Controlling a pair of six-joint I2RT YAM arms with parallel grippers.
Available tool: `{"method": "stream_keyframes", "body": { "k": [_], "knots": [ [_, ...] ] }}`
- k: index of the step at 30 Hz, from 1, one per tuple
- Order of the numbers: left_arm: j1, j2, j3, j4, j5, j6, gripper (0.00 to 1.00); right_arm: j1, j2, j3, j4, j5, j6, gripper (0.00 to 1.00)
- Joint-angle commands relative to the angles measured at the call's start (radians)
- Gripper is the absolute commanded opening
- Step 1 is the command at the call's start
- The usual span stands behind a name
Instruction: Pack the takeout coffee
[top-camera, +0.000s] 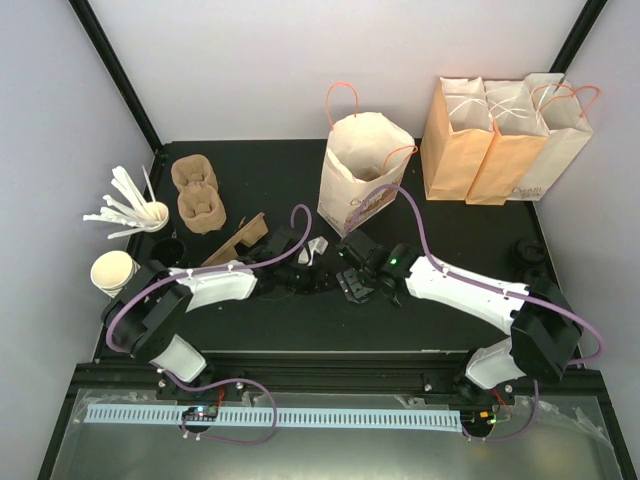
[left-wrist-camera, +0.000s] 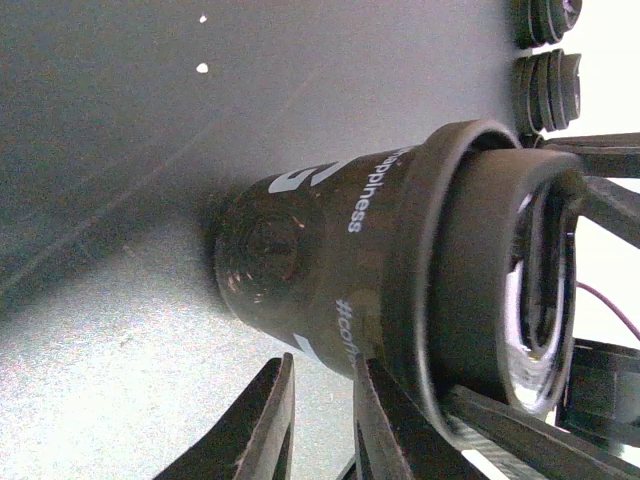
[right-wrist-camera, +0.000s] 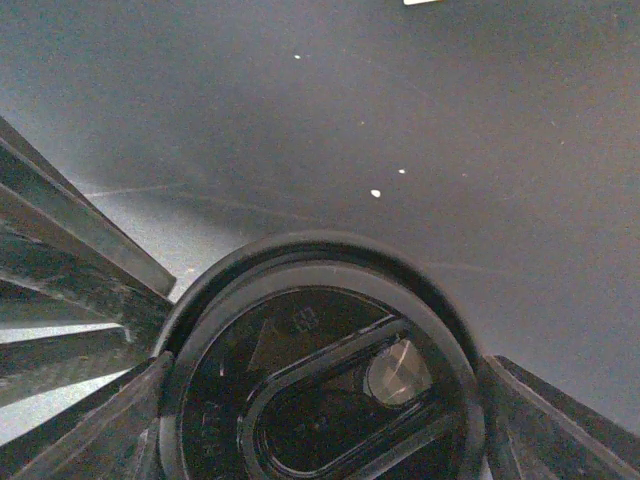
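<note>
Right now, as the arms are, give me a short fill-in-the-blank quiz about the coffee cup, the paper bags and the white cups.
1. The right gripper is closed on the takeout coffee at its ____.
2. The lettering printed on the cup's side is ____.
3. At the back right of the table, ____ paper bags stand side by side.
4. The stack of white paper cups sits on the robot's ____ side.

Missing words: lid; white; three; left.

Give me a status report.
Right end effector clamped on takeout coffee lid. Left end effector nearly shut, empty. Open paper bag behind; nothing seen blocking.
</note>
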Motion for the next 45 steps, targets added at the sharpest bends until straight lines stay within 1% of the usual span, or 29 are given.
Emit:
{"method": "stream_keyframes", "body": {
  "k": [1, 7, 13, 21, 28, 36, 39, 42, 45],
  "knots": [
    [-0.008, -0.061, 0.039, -0.035, -0.034, 0.028, 0.21, 0.004, -0.025, -0.027, -0.001, 0.011, -0.008, 0.83],
    [-0.008, -0.096, 0.045, -0.054, -0.038, 0.027, 0.24, 0.004, -0.056, -0.074, 0.022, -0.006, 0.002, 0.82],
    [-0.007, -0.113, 0.055, -0.074, -0.045, 0.031, 0.25, 0.004, -0.065, -0.001, -0.023, 0.030, -0.027, 0.83],
    [-0.008, -0.142, 0.049, -0.094, -0.064, 0.033, 0.26, 0.004, -0.084, 0.032, -0.003, 0.018, -0.044, 0.83],
    [-0.006, -0.160, 0.047, -0.109, -0.074, 0.035, 0.26, 0.004, -0.058, 0.031, -0.020, 0.009, -0.035, 0.83],
    [0.001, -0.214, 0.010, -0.109, -0.138, 0.012, 0.27, 0.004, 0.016, 0.023, -0.013, -0.008, -0.025, 0.84],
    [0.005, -0.217, 0.003, -0.116, -0.138, 0.015, 0.27, 0.004, 0.020, 0.023, -0.015, -0.008, -0.029, 0.87],
    [0.005, -0.218, 0.000, -0.119, -0.137, 0.018, 0.28, 0.004, 0.009, 0.032, -0.025, -0.012, -0.032, 0.99],
    [0.006, -0.218, 0.004, -0.117, -0.134, 0.018, 0.28, 0.004, -0.005, 0.048, -0.044, -0.010, -0.031, 1.00]
  ]
}}
